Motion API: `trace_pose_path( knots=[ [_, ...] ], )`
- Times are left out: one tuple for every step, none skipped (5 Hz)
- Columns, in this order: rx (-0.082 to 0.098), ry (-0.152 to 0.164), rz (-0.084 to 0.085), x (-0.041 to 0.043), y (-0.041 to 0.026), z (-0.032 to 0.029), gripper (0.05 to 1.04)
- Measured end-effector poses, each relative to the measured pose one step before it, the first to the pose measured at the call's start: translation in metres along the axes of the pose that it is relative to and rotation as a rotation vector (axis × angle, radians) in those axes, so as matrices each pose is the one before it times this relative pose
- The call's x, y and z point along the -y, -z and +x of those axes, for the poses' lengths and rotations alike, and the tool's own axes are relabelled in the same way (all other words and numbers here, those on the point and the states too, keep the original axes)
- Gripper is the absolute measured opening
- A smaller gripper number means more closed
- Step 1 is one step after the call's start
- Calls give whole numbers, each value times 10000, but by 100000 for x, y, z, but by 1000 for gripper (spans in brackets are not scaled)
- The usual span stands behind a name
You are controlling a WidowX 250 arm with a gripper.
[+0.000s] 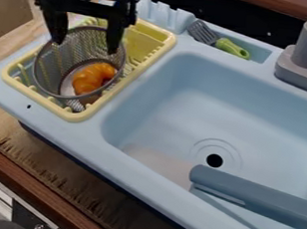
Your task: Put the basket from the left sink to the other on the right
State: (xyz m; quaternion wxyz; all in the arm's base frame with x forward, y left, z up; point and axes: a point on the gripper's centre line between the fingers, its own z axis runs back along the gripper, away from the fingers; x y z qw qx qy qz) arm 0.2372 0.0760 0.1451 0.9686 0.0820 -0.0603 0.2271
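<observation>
Handling, item by item. The wire-mesh basket (49, 71) is judged light for its size, most of it being thin metal mesh. The toy croissant (89, 79) inside should add little weight, but it appears loose and could roll or tip out if the basket swings. The mesh wall is likely to give and dent under a hard squeeze; the rim should be the stiffest part, though smooth, narrow and liable to turn within the grip. Breakage is judged unlikely. Recommended hold: across the rim and upper wall, one finger inside and one outside, clear of the croissant. The slats of the yellow dish rack (165, 37) may catch the mesh, so a straight lift is advised before any sideways travel.

Position. The basket stands tilted in the dish rack, its mouth facing up toward the pincer (85, 43). The pincer hangs over the far part of that mouth, fingers spread apart, nothing seen pinched between them. Whether either fingertip touches the rim cannot be determined. Most of the mouth and the croissant lie on the camera side of the fingertips. The light-blue sink basin (184, 104), the apparent destination, lies off to the pincer's right as viewed, with a blue-grey bar (256, 197) across its near corner.
</observation>
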Motion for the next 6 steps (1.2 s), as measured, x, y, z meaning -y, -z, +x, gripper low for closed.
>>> trace_pose_path(
  knots=[
    [24, 21, -295, 1655, -418, 512, 997],
    [-173, 653, -158, 1314, -599, 61, 996],
    [-426, 1385, -447, 1007, -331, -730, 997],
    [-202, 409, -75, 969, -424, -647, 997],
    [361, -3, -106, 981, -1464, 1276, 997],
    [245, -61, -259, 1281, -720, 1256, 996]
  ],
)
